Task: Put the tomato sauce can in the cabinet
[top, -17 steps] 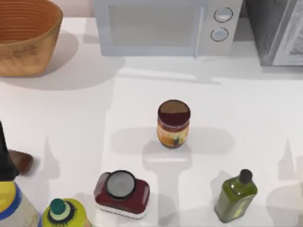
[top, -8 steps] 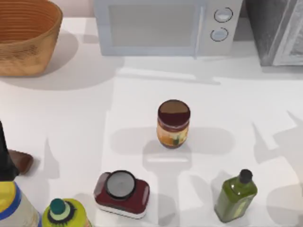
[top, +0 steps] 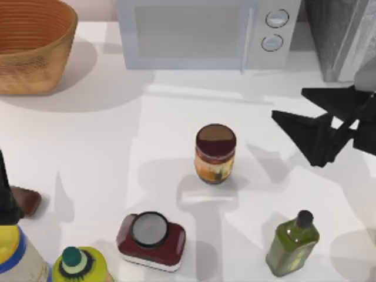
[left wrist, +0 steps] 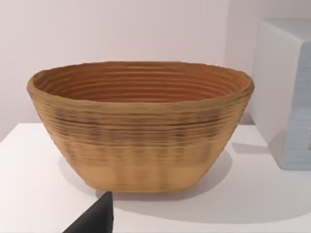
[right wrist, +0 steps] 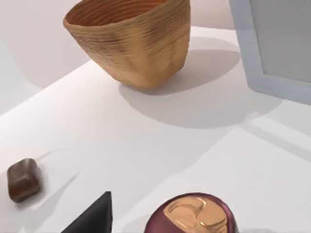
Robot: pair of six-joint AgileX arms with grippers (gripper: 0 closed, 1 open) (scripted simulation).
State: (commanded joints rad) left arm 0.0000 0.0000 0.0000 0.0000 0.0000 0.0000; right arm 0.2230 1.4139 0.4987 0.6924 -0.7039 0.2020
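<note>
Basket (left wrist: 141, 131) nr microwave (left wrist: 286, 92).

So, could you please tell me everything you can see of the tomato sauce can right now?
The tomato sauce can is a small cylinder standing upright near the middle of the white table. Its top is dark maroon and glossy, catching an orange-gold reflection in the right wrist view. A red band runs under the rim, above an orange-yellow label with green marks. Nothing touches it: the right tool hangs open to its right, well apart, and the red container sits nearer the front edge.
</note>
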